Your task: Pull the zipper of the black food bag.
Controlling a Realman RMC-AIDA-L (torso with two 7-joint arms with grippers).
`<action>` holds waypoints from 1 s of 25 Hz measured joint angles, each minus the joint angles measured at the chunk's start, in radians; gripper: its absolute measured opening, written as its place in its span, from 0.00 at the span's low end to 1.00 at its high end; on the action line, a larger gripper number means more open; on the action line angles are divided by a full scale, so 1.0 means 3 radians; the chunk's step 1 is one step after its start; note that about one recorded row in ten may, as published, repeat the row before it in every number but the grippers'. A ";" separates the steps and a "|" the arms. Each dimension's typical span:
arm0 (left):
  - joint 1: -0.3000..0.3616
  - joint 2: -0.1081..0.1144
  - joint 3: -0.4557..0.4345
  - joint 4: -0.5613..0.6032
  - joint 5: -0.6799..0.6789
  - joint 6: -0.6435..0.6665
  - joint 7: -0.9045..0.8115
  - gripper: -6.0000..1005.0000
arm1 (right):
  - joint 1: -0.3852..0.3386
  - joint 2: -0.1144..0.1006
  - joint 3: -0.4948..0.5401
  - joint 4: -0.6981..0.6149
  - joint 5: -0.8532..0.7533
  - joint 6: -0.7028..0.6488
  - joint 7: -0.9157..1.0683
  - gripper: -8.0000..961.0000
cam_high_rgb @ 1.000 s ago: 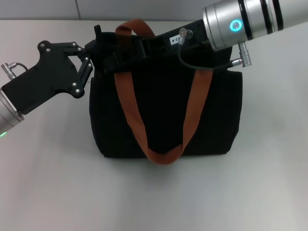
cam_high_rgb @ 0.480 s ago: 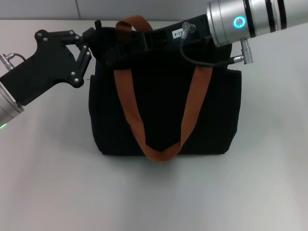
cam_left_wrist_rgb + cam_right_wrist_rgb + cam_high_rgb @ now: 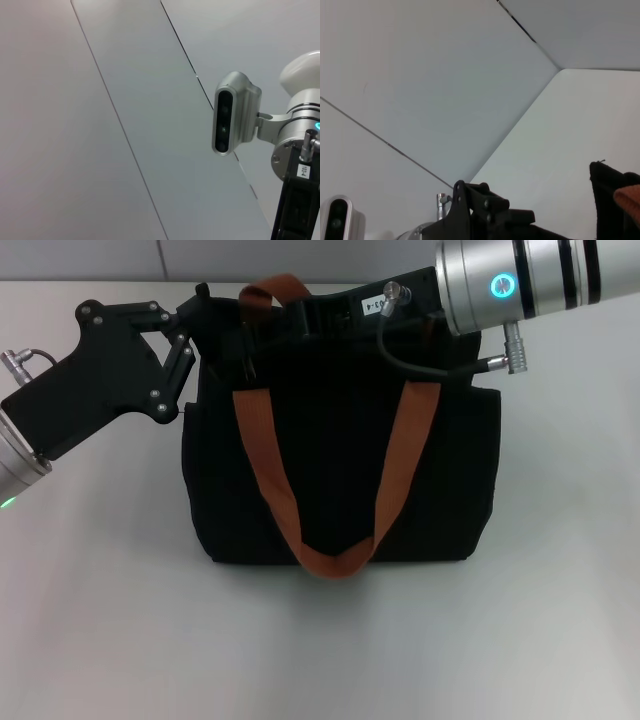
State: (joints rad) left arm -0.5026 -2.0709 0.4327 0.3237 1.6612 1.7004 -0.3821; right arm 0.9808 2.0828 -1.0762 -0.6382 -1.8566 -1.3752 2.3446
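Note:
The black food bag (image 3: 340, 470) lies in the middle of the white table, an orange-brown strap (image 3: 268, 475) draped over its front. My left gripper (image 3: 203, 312) is at the bag's far left top corner, black against black. My right gripper (image 3: 258, 328) reaches in from the right along the bag's top edge, under the strap, and ends close to the left gripper. The zipper pull is hidden behind the grippers. The right wrist view shows the left gripper's body (image 3: 482, 212) and a corner of the bag (image 3: 607, 187).
The white table (image 3: 330, 650) extends around the bag, with a wall behind its far edge. The right arm's silver wrist and cable (image 3: 500, 285) pass over the bag's far right corner. The left wrist view shows the right arm's wrist camera (image 3: 230, 117).
The right arm has drawn slightly to the right along the bag's top edge. The left gripper has risen slightly.

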 joint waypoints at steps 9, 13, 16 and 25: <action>-0.0002 0.0000 0.0000 0.0000 0.0000 0.0007 0.0000 0.06 | 0.0008 0.0001 -0.0051 -0.0008 -0.0014 0.0027 -0.0002 0.39; -0.0002 0.0000 0.0000 0.0000 0.0000 0.0017 0.0000 0.06 | 0.0007 0.0001 -0.0117 -0.0016 -0.0021 0.0033 -0.0002 0.36; -0.0001 0.0000 -0.0003 0.0000 0.0000 0.0030 0.0000 0.06 | 0.0007 0.0004 -0.0132 -0.0017 -0.0024 0.0044 -0.0006 0.33; 0.0007 0.0000 -0.0013 0.0000 0.0000 0.0041 0.0000 0.07 | -0.0007 0.0006 -0.0135 -0.0017 -0.0024 0.0061 -0.0083 0.23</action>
State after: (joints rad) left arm -0.5004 -2.0709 0.4287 0.3236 1.6613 1.7127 -0.3819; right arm 0.9786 2.0847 -1.1167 -0.6433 -1.8639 -1.3570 2.3197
